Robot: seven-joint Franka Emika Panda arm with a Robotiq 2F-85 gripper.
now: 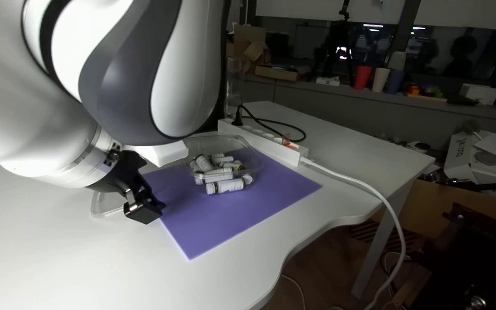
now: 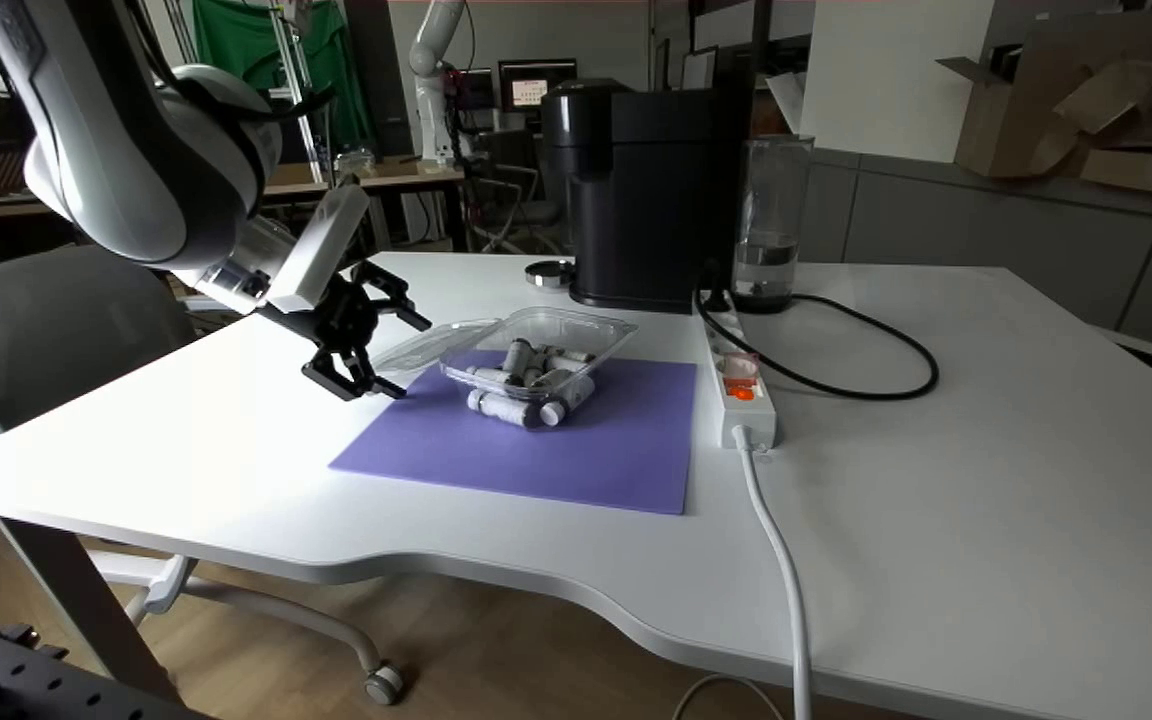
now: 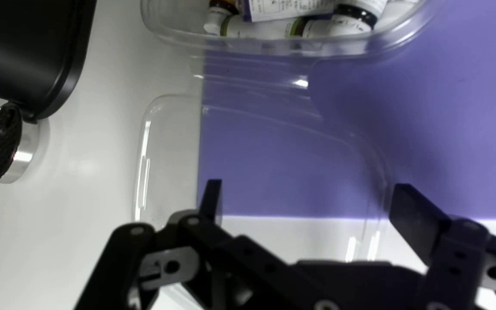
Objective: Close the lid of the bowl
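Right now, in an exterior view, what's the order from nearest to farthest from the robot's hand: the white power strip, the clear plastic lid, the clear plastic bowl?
1. Clear plastic lid: right by the hand.
2. Clear plastic bowl: next, to the lid's right in the picture.
3. White power strip: farthest, just past the right edge of the purple mat in the picture.

Glossy plastic lid (image 3: 261, 165) and bowl (image 2: 584, 331); smooth, matt sheet (image 2: 536, 462); smooth tabletop (image 2: 921, 490).

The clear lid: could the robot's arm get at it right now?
Probably yes: the gripper is open close to the lid, and nothing visible stands between them. The bowl lies beyond the lid, out of the way.
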